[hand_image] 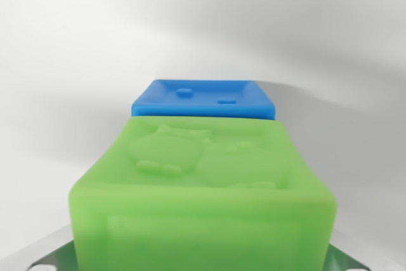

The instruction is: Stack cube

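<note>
A green cube (203, 188) with raised cartoon shapes on its top face fills the lower half of the wrist view, very close to the camera. Just behind it, apparently touching its far edge, sits a blue cube (204, 98) of which only the flat top and a thin strip of side show. My gripper (203, 261) shows only as grey metal parts at the bottom left and bottom right corners, flanking the green cube, which sits between them as if shut on it. The fingertips themselves are hidden by the cube.
A plain white surface (70, 80) surrounds both cubes, with soft shadows to the right of the blue cube. No other objects are in view.
</note>
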Controlling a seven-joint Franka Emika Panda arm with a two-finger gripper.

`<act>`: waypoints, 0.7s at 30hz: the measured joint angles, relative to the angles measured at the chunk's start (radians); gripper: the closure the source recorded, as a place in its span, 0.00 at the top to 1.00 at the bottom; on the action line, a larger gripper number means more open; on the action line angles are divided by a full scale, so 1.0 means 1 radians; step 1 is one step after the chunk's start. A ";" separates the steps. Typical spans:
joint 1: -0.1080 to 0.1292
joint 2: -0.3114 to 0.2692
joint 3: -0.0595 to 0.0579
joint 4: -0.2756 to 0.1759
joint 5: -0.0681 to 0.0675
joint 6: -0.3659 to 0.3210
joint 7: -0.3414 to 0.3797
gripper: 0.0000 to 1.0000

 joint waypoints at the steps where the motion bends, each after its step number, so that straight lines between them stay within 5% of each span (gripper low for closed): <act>1: 0.000 0.002 0.000 0.000 0.000 0.002 0.000 0.00; 5: 0.002 0.008 -0.002 0.002 -0.001 0.006 0.001 0.00; 6: 0.002 0.009 -0.002 0.002 -0.001 0.006 0.001 1.00; 21: 0.003 0.009 -0.003 0.003 -0.001 0.007 0.001 1.00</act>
